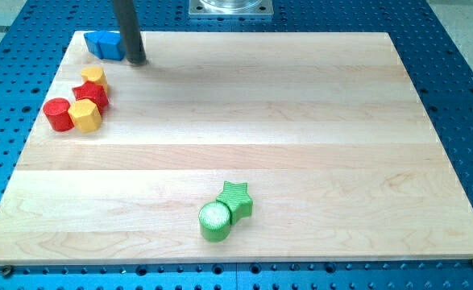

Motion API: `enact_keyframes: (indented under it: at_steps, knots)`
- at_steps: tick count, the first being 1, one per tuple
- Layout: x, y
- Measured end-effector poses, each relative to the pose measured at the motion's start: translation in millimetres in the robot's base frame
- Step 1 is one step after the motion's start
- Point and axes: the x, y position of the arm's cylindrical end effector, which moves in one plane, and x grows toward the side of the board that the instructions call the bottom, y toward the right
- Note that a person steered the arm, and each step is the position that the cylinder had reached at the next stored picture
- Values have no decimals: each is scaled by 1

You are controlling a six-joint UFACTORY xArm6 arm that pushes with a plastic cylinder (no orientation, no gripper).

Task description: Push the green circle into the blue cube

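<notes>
Green circle (214, 221), green star (236, 198), blue cube (105, 43), pale wooden board (300, 121)

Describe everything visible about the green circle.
The green circle is a short upright cylinder, bright green, with a paler, finely ridged round top; it looks like plastic. It stands on the wooden board near the view's bottom, slightly left of centre. Its upper right side touches the green star. Nothing else touches it. My tip is far off at the view's top left, beside the blue cube.
</notes>
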Motion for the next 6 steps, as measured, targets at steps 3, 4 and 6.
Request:
enact_keyframes:
  at_steps: [3,4,6]
  knots:
    - [196,296]
    - [281,317]
    - [336,167]
